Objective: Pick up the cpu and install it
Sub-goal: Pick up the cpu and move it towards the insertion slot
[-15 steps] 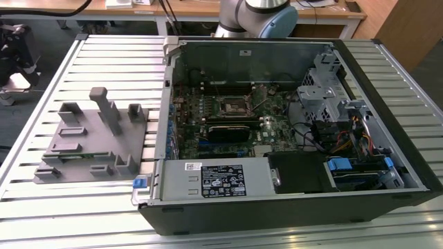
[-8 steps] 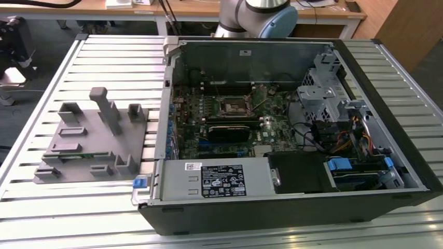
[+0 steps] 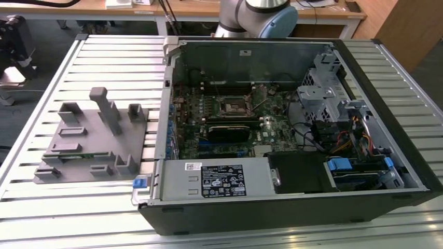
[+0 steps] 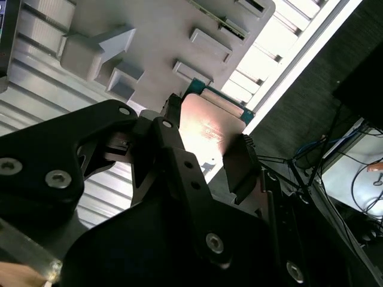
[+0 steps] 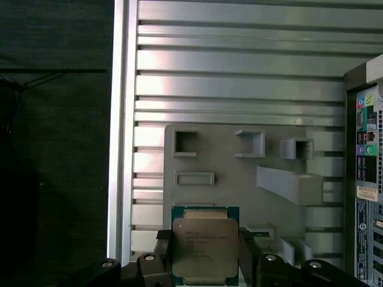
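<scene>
The cpu is a small square chip with a silvery metal top and a green border, and my gripper is shut on it, one dark finger on each side. In the second wrist view the cpu shows as a tilted shiny plate gripped by the gripper. It hangs well above the grey plastic fixture, over the fixture's edge. In the exterior view the open computer case lies on the table with its dark square socket frame on the motherboard.
The grey fixture with upright posts stands on the slatted metal table at the exterior view's left of the case. The arm's base rises behind the case. Inside are drive cages, cables and a power supply.
</scene>
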{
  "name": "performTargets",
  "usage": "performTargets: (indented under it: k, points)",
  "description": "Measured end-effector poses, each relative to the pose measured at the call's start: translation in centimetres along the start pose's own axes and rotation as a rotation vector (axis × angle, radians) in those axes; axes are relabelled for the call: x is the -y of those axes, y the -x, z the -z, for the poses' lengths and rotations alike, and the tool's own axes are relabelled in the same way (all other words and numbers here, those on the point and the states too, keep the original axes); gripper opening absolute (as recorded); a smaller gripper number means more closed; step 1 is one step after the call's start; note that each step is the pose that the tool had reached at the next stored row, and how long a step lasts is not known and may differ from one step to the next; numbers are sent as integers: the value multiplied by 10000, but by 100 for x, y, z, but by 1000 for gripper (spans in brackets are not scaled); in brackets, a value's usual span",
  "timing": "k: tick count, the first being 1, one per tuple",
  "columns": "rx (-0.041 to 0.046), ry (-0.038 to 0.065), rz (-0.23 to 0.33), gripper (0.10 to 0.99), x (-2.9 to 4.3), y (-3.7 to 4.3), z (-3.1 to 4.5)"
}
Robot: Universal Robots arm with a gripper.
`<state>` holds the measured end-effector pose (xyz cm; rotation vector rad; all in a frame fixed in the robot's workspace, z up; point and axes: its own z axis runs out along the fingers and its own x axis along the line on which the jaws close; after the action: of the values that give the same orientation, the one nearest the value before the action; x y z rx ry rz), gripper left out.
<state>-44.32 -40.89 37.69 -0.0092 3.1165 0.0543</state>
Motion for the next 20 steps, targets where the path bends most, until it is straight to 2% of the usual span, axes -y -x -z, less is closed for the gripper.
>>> performTargets:
  k: [6,8,13,16,20]
  points:
    - [1,1,0,533,1,111,-4]
    - [-1,0,0,533,1,122,0]
    - [1,0,0,533,-3,127,122]
    - [2,11,1,533,-3,142,138]
    - [2,16,-1,533,-3,254,135]
